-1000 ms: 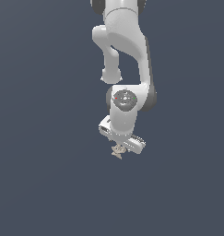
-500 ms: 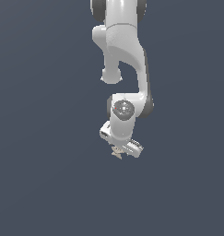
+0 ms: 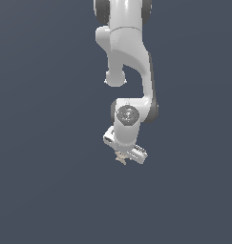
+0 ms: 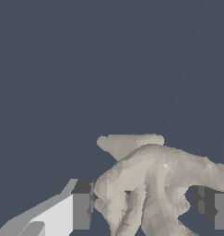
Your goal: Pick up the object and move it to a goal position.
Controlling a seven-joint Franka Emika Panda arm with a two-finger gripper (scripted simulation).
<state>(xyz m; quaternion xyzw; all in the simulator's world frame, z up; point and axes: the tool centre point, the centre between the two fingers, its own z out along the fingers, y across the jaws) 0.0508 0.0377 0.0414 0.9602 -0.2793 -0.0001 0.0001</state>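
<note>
Illumination is even and diffuse in both views; no cast shadows or glare. The exterior view is soft and low-resolution. The wrist view renders sharp, faceted polygon edges.

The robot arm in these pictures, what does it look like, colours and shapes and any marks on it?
The arm is glossy white with rounded, tube-like segments and dark grey bands at the joints. A round grey cap with small reddish and green specks sits on the wrist joint. The gripper is a white block; in the wrist view its fingers are white with square grey pads. No cables show.
</note>
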